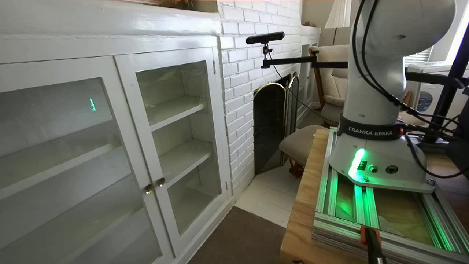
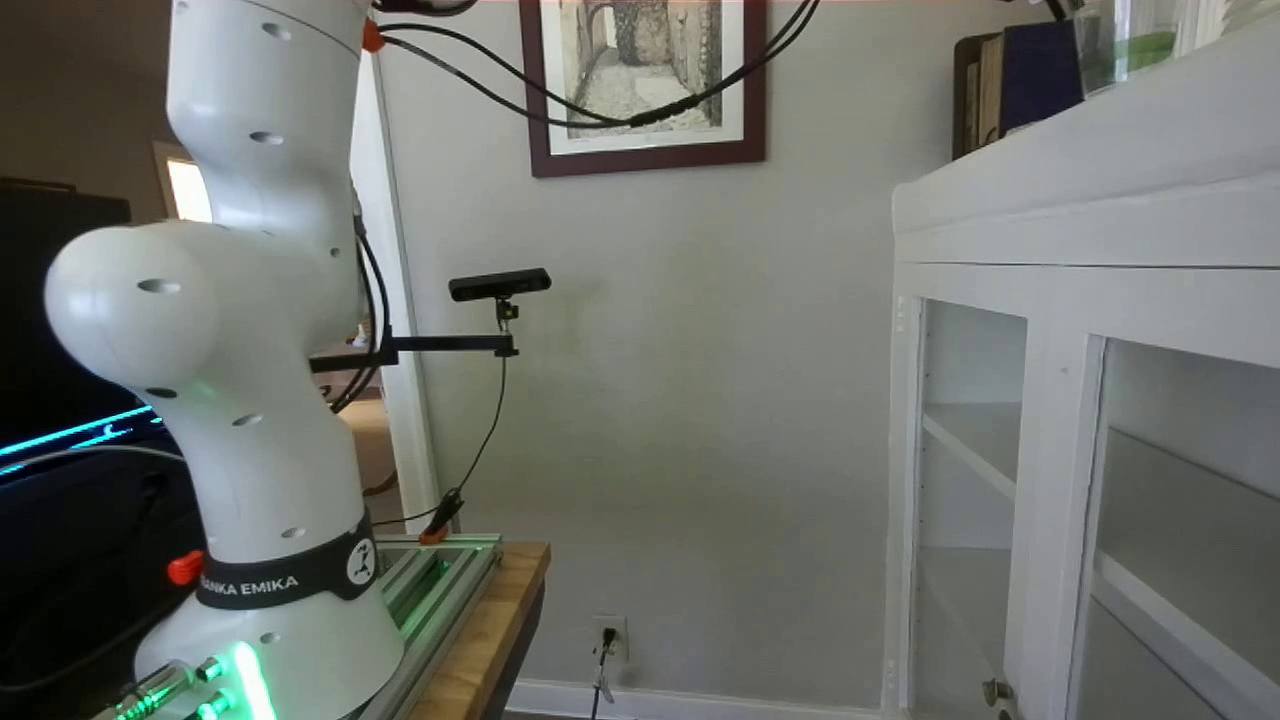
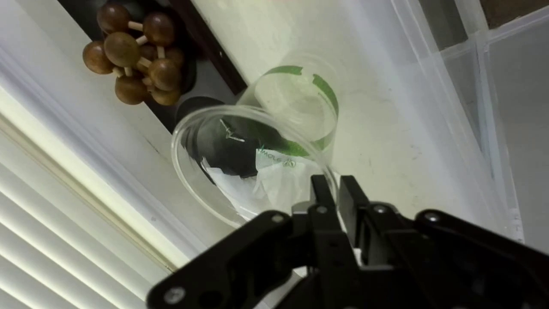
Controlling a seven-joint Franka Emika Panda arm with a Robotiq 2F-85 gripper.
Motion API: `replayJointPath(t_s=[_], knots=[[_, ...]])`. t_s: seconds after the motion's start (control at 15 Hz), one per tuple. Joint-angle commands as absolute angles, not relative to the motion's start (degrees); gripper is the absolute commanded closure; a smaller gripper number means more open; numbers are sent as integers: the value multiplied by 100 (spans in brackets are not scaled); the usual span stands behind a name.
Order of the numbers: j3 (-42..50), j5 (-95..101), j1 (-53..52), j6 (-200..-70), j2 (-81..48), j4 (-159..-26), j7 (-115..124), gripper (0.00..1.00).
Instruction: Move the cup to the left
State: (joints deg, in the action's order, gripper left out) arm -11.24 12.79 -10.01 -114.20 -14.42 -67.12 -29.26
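In the wrist view a clear plastic cup (image 3: 279, 150) with a green band low on its side is over a pale shelf. Its round rim faces the camera, and white paper with green print shows through it. My gripper (image 3: 334, 184) is nearly closed, with the near rim of the cup between its black fingertips. A thin sliver of light shows near the tips. I cannot tell whether the cup's base touches the shelf. In an exterior view a clear vessel with green on it (image 2: 1145, 50) looks like the same cup. The gripper cannot be made out in the exterior views.
A wooden ball-and-stick model (image 3: 137, 56) sits beside the cup on a dark flat thing. Window blinds (image 3: 55, 240) are at lower left. Dark books (image 2: 1035, 75) stand on the white cabinet (image 2: 1080, 210). The pale shelf (image 3: 377, 146) drops off toward glass doors.
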Motion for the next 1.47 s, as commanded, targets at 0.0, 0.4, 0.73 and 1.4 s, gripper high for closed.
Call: replayJointPath(t_s=[0.0, 0.4, 0.73, 1.4], knots=[[-1083, 1440, -1073, -11248, -1601, -6410, -2748, 57], [-1111, 1425, -1114, -11253, -1515, -6210, -2723, 15], [-1044, 1680, -1250, -10337, -1306, -5725, -2219, 0], [-1092, 1883, -1209, -7540, -376, -4856, -1817, 0]])
